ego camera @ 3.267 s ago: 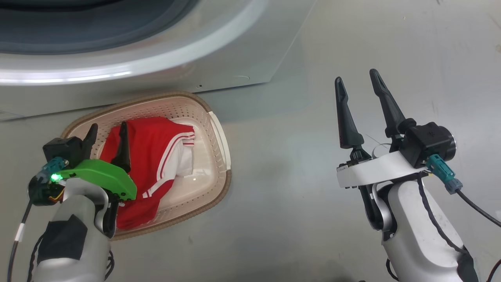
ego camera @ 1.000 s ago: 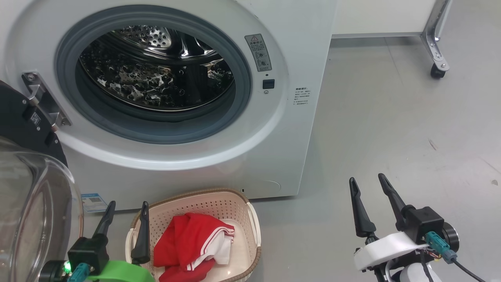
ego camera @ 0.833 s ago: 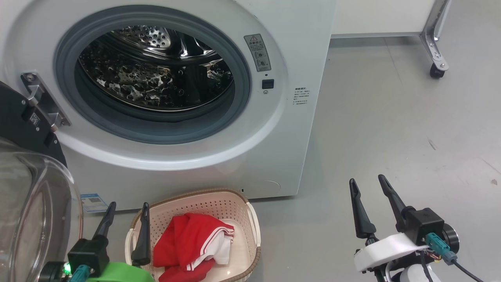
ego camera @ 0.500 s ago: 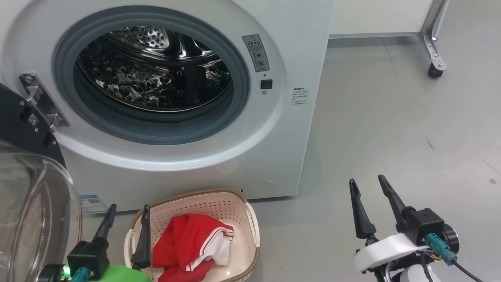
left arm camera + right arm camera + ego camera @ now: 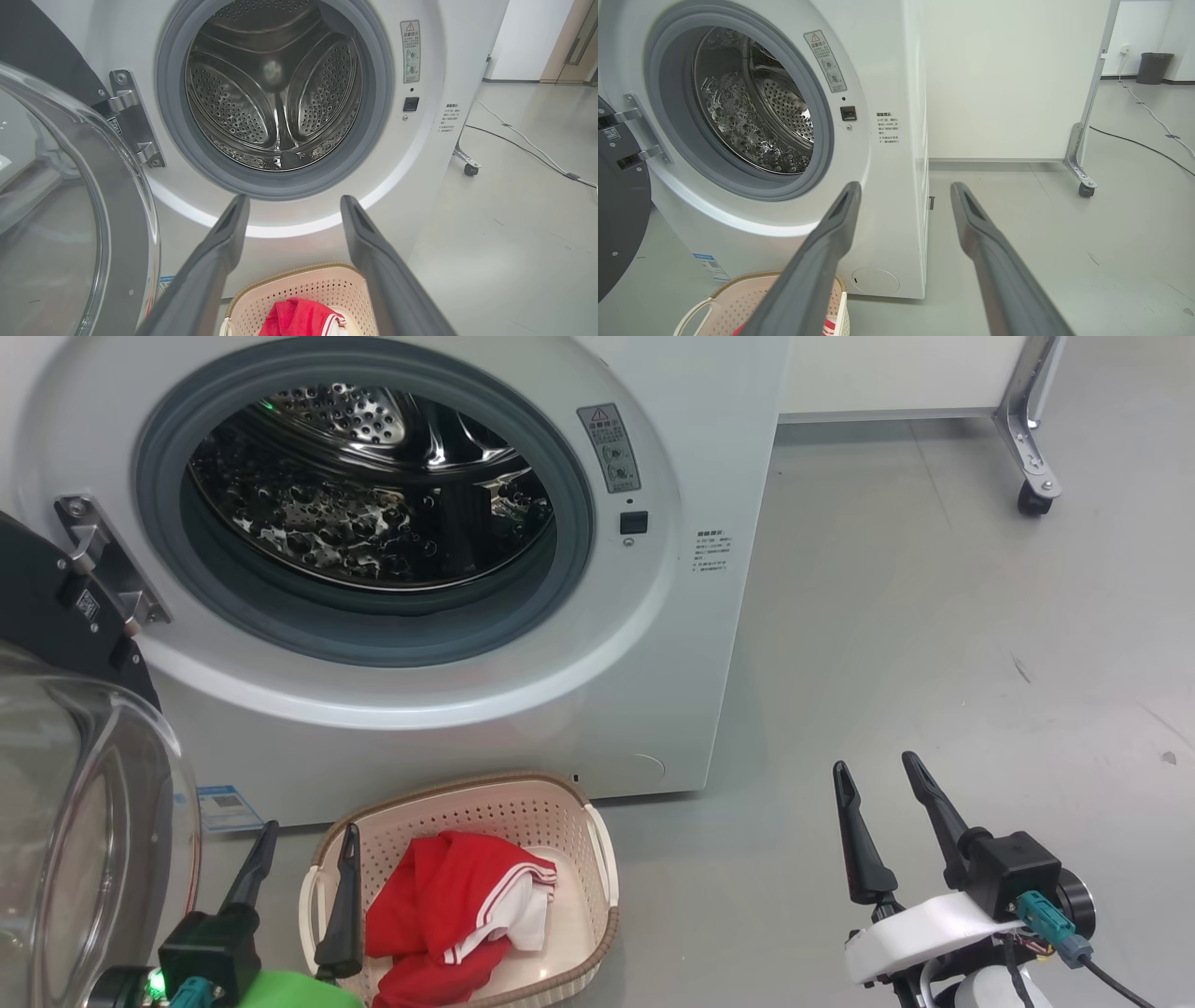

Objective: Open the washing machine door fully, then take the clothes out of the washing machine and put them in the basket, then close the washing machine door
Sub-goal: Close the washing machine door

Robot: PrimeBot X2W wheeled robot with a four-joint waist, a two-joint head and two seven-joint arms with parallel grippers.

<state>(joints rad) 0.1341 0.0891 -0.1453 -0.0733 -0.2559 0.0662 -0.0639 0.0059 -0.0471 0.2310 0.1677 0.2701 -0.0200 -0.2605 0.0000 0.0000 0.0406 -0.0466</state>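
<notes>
The white washing machine (image 5: 709, 448) stands with its round opening bare, showing the steel drum (image 5: 364, 495) with no cloth visible inside. Its door (image 5: 84, 803) is swung wide to the left, glass bowl facing me; the door (image 5: 70, 219) also fills the left of the left wrist view. Red clothes (image 5: 457, 915) with white striped trim lie in the cream basket (image 5: 597, 859) on the floor in front of the machine. My left gripper (image 5: 303, 835) is open, empty, at the basket's left rim. My right gripper (image 5: 873, 770) is open, empty, over bare floor to the right.
A metal frame leg with a caster (image 5: 1032, 495) stands at the far right, beside a white panel. A cable (image 5: 528, 144) runs across the grey floor to the right of the machine. A dark bin (image 5: 1155, 67) sits far back.
The head camera has risen from looking down into the basket to facing the machine's opening. Over the last second the view shifted slightly; both grippers stay open and nearly still.
</notes>
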